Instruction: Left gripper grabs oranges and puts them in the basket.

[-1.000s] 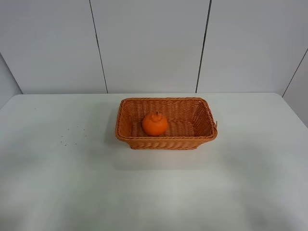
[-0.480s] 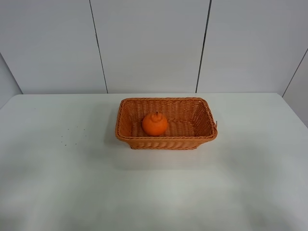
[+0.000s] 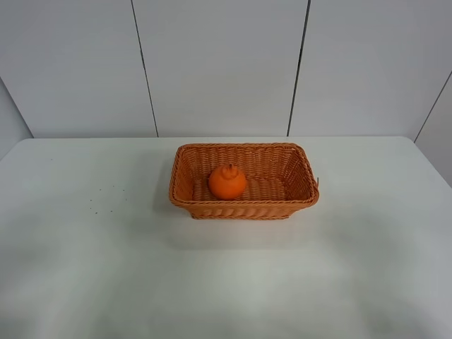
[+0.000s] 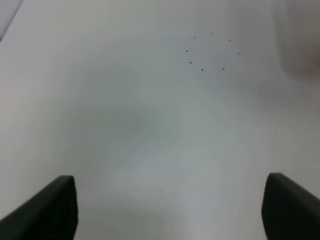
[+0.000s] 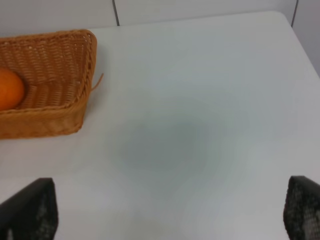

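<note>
High frontal overview; right wrist sharing basket point(image 5: 47, 97) corner.

The basket point(image 3: 244, 206) stands toward the back middle of the desk point(image 3: 226, 282) — the only obstacle on it, with the orange point(image 3: 227, 182) inside left of centre. Bare desk lies on both sides and across the whole front. Under the left claw point(image 4: 167, 210), fingers wide apart, there is only desk with tiny dark specks point(image 4: 210, 52); under the right claw point(image 5: 170, 212) — bare desk beside the basket's end wall.

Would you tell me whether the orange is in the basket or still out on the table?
In: the orange sits on the floor of the basket, enclosed by its woven walls.
</note>
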Controlling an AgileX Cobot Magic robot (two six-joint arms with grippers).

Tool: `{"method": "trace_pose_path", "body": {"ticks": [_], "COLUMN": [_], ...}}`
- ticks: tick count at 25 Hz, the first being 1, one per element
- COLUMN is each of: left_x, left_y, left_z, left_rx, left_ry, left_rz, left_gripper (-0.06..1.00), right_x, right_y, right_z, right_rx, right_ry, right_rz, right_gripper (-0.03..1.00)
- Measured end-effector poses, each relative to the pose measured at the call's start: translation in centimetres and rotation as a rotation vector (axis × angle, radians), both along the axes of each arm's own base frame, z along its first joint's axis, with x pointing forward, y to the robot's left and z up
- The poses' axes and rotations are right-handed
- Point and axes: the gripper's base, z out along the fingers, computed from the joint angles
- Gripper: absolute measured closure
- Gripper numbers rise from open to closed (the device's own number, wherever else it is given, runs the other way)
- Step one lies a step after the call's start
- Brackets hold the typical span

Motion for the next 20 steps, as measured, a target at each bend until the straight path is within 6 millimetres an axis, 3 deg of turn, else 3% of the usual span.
{"method": "trace_pose_path", "body": {"ticks": [20], "left_x": [0.02], "left_y": [-0.01], "left_z": [-0.05], "left_rx": [0.0], "left_ry": [0.002], "left_rz": [-0.001], "left_gripper": [0.1], "right_x": [0.0], "right_y": [0.0], "right_z": [0.0], "right_rx": [0.0], "right_ry": [0.0], "right_rz": [0.0], "right_gripper": [0.27]}}
